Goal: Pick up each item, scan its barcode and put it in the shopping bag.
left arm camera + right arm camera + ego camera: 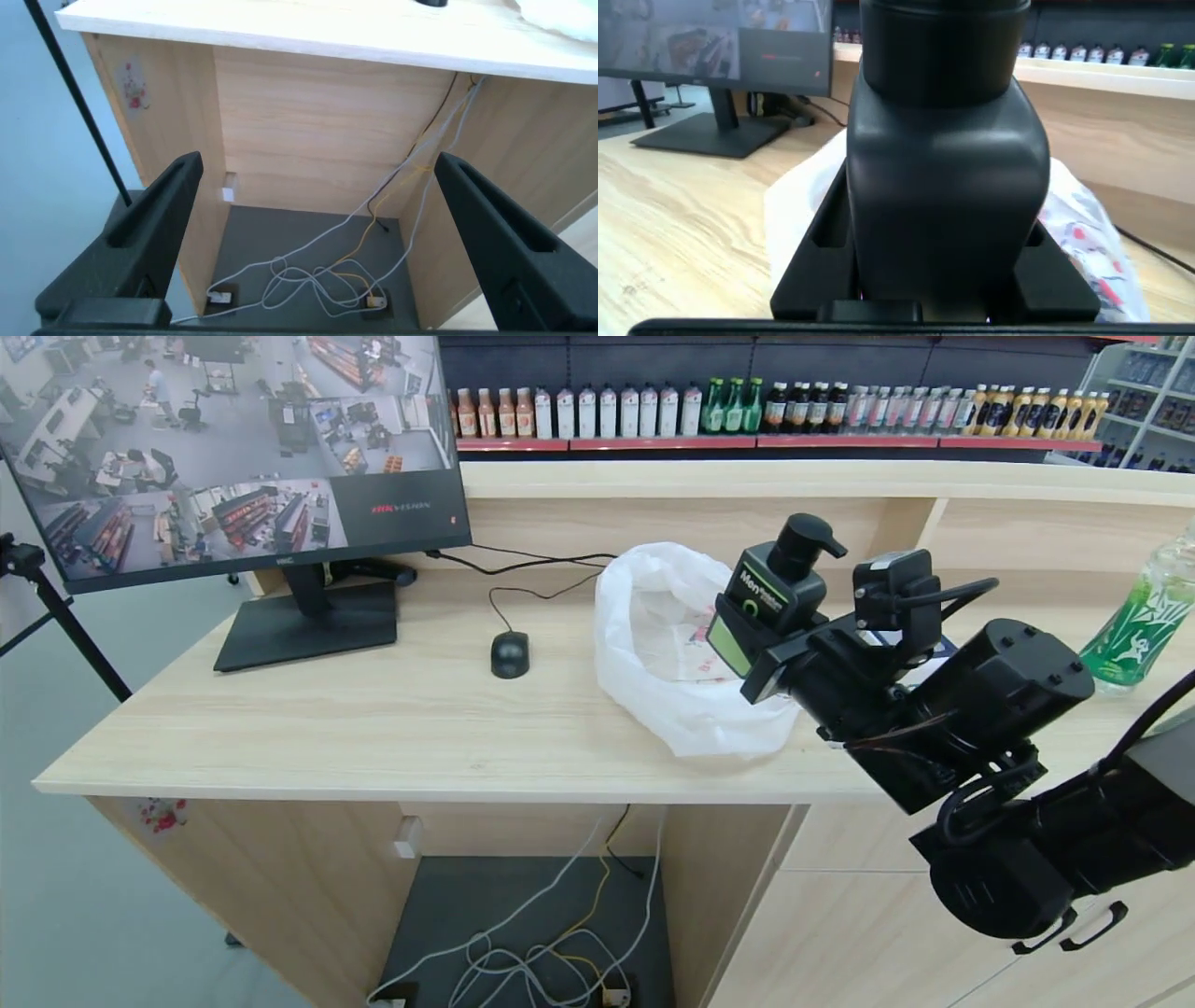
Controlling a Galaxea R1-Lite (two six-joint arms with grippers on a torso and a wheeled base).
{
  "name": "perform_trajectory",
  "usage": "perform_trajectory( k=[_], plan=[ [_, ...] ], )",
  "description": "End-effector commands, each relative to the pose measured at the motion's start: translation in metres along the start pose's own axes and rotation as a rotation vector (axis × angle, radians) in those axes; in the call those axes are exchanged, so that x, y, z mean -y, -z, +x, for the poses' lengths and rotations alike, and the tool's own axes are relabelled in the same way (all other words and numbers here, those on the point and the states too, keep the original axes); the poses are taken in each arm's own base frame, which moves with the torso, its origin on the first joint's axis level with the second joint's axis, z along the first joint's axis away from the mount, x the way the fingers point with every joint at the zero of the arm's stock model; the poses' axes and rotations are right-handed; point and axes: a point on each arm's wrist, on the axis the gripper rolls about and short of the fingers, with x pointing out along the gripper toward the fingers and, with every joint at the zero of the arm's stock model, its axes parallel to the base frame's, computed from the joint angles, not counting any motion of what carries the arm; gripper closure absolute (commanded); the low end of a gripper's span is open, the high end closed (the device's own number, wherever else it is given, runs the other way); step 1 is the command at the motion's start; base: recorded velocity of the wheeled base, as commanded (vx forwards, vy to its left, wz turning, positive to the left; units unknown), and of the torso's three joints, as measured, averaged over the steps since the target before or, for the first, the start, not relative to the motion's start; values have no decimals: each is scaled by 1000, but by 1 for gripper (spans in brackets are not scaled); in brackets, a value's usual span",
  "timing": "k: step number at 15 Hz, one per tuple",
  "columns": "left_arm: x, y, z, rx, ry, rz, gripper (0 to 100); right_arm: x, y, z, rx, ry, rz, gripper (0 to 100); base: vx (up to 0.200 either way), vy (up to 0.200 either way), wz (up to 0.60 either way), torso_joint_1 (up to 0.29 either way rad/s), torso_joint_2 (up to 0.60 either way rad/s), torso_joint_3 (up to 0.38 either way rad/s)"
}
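Pump bottle (775, 593), black with a green label and a black pump head, is held in the air by the right gripper (784, 658). The jaws are clamped on the two sides of its lower body. The bottle stands nearly upright, its long axis leaning a little, with the pump head on top.

It hangs at the right side of the white shopping bag (653, 635), which sits slumped on the pale wooden counter (373, 719) with its mouth open upward. From the bottle, the bag's opening lies to the robot's left and slightly lower. In the right wrist view the bottle (938, 177) looms close, with the bag (1083, 224) spread out behind and below it. Whether the bottle's base is already over the opening or just short of the rim cannot be told.

The right arm is the one at the bag. A short move left and down, as judged from here, would put the bottle inside.

The left gripper (318, 168) is spread wide and empty. It is held low, in front of the counter's open underside, where loose cables (318, 280) lie on the floor.

A green bottle (1139, 625) stands on the counter, well to the right. A monitor (233, 439) and mouse (510, 654) sit to the left.
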Motion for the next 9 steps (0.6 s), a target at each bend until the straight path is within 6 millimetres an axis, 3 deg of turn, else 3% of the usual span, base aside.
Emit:
perform_trajectory(
  k=[1, 4, 9],
  plan=[
    [0, 0, 0, 1, -1, -1, 0, -10, -10, -1, 26, -29, 13, 100, 0, 0, 0, 0, 0, 0],
    [0, 0, 0, 1, -1, -1, 0, -35, -25, 7, 79, -38, 52, 100, 0, 0, 0, 0, 0, 0],
    [0, 0, 0, 1, -1, -1, 0, -33, -24, 35, -102, 39, 54, 100, 0, 0, 0, 0, 0, 0]
  ],
)
